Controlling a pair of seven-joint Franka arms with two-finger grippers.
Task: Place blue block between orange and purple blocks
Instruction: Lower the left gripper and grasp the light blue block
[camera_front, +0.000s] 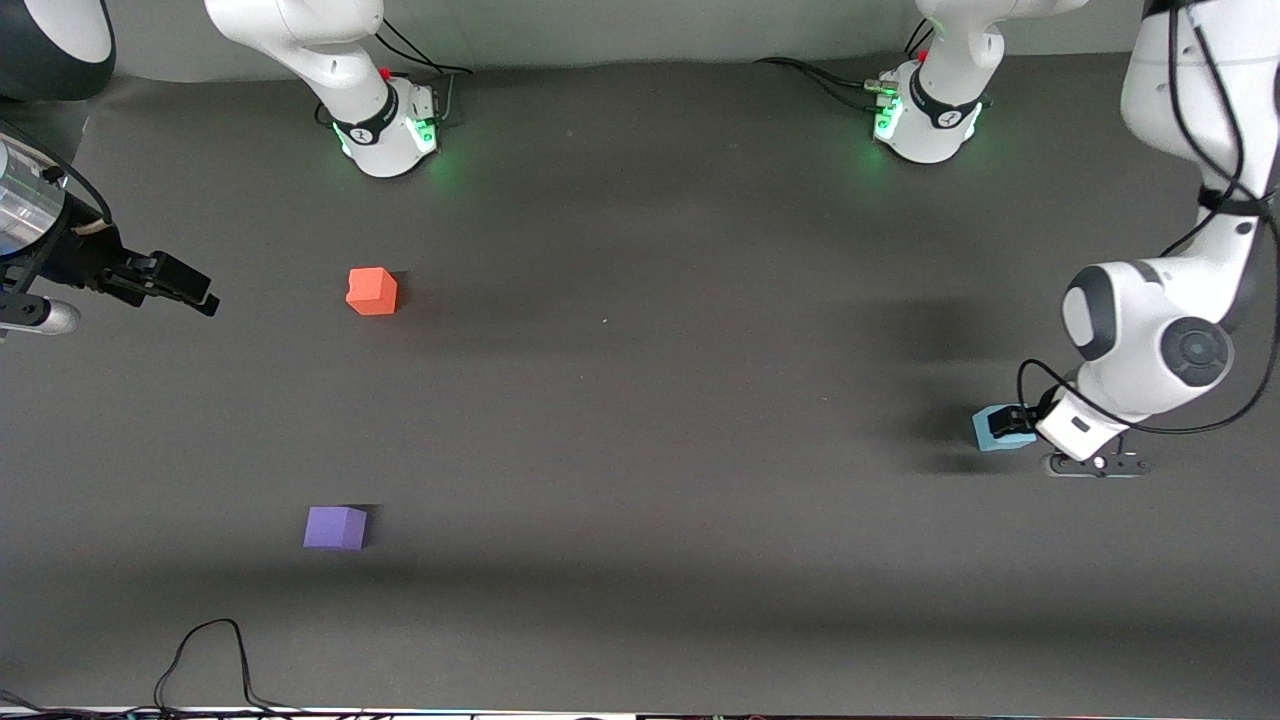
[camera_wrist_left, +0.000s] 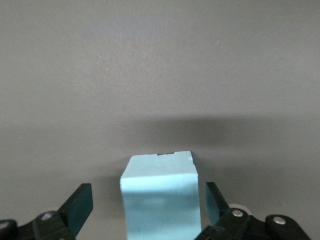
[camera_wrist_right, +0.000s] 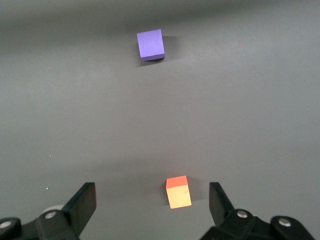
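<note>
The blue block sits on the dark mat at the left arm's end of the table. My left gripper is low around it. In the left wrist view the block lies between the open fingers, with a gap on each side of it. The orange block and the purple block sit toward the right arm's end, the purple one nearer the front camera. My right gripper hangs open and empty beside the orange block. Its wrist view shows the orange block and the purple block.
The two arm bases stand along the table's back edge. A black cable loops on the mat near the front edge, close to the purple block. Bare mat lies between the blue block and the other two.
</note>
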